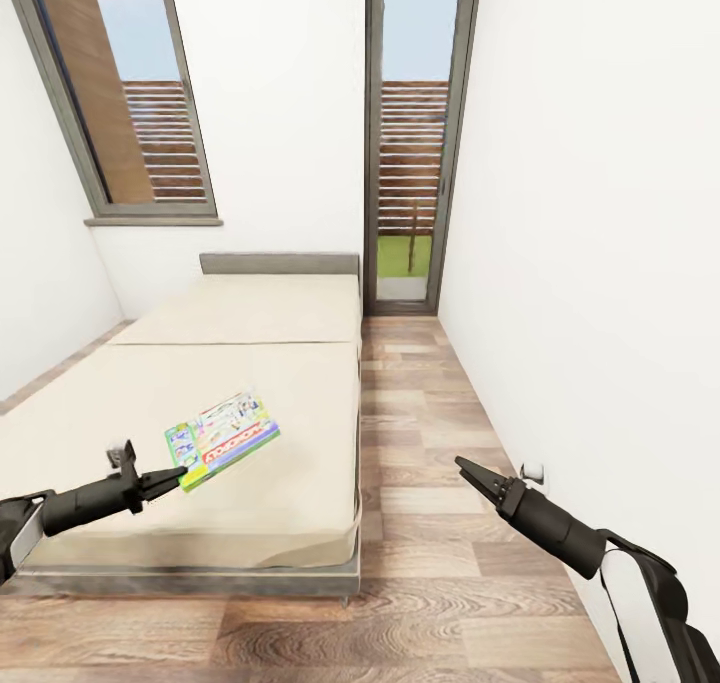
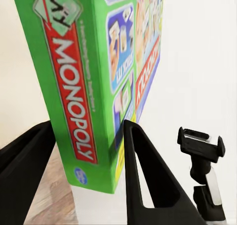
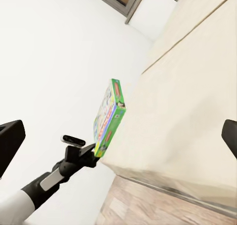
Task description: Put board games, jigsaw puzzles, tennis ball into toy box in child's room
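A green-edged Monopoly board game hangs tilted just above the beige mattress of the bed. My left gripper is shut on its near corner. In the left wrist view the two black fingers clamp the box's green side with the red lettering. The right wrist view shows the same box lifted off the mattress. My right gripper hovers over the wood floor to the right of the bed, open and holding nothing. The table, toy box, jigsaw puzzles and tennis ball are out of view.
The bed's grey headboard stands against the far wall under a tall window. A narrow glass door closes the strip of plank floor between the bed and the right wall. The small white thing in front of that wall is my right wrist camera.
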Available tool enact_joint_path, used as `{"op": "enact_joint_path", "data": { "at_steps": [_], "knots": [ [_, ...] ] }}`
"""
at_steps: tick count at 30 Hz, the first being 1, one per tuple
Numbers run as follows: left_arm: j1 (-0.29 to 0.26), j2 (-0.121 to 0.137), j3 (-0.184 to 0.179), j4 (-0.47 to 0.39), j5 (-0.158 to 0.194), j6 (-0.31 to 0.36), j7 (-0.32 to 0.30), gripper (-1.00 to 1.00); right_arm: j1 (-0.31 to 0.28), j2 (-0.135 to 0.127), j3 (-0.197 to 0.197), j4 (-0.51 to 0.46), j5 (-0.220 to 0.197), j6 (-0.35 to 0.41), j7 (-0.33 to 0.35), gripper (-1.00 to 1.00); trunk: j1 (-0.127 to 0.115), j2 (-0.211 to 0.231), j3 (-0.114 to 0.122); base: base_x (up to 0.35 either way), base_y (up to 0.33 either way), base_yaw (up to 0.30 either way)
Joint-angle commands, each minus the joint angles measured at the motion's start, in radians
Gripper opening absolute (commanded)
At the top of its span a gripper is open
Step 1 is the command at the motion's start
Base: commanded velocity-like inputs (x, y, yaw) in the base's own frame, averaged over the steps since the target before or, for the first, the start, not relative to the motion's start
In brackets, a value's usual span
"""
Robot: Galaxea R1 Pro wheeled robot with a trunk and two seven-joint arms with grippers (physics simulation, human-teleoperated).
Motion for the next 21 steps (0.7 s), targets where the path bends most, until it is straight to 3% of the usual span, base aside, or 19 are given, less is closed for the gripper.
{"op": "enact_joint_path", "data": {
  "at_steps": [1,6,12,21],
  "knots": [
    [0.000,0.005,-0.021,-0.020,-0.005,0.019,-0.019,-1.00,-0.001,0.000,0.000,0.000,0.000,0.003,0.003,1.00,-0.004,0.007,0.002,0.000,0.000,0.000],
    [0.002,0.036,-0.065,-0.052,-0.008,0.040,-0.057,-1.00,-0.003,0.001,0.019,0.001,0.010,-0.019,-0.030,1.00,-0.023,0.042,0.018,-0.016,0.000,0.000],
    [0.005,0.071,-0.070,-0.055,-0.009,0.042,-0.057,-1.00,-0.004,0.002,0.037,-0.001,0.015,-0.024,-0.074,1.00,-0.046,0.084,0.037,-0.047,0.000,0.000],
    [0.013,0.088,-0.070,-0.053,-0.012,0.040,-0.057,-1.00,-0.003,0.001,0.038,-0.004,0.016,-0.027,-0.083,1.00,-0.081,0.147,0.065,-0.003,0.000,0.000]
  ]
}}
